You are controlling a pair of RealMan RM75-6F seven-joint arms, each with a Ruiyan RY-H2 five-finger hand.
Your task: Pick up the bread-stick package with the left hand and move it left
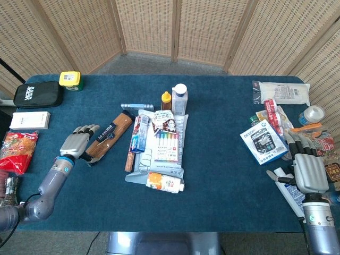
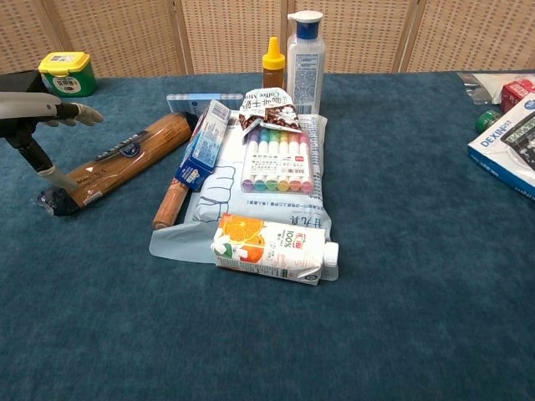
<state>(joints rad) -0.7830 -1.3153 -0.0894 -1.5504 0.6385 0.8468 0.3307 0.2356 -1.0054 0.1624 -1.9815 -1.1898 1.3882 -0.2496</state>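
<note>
Bread-stick package [image 1: 108,136] lies flat on cloth, long axis diagonal, its lower dark end just under left hand [image 1: 78,141]; left hand empty, fingers apart, poised over that end, contact unclear. Best grasp: shift slightly along package toward middle, straddle width, close thumb against fingers, lift level, carry away from toothpaste box [image 1: 137,134] lying beyond package. Right hand [image 1: 307,170] far off, fingers extended, idle

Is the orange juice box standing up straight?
No, the juice box lies on its side on the blue table, its cap pointing right, in front of the pack of colored markers.
</note>
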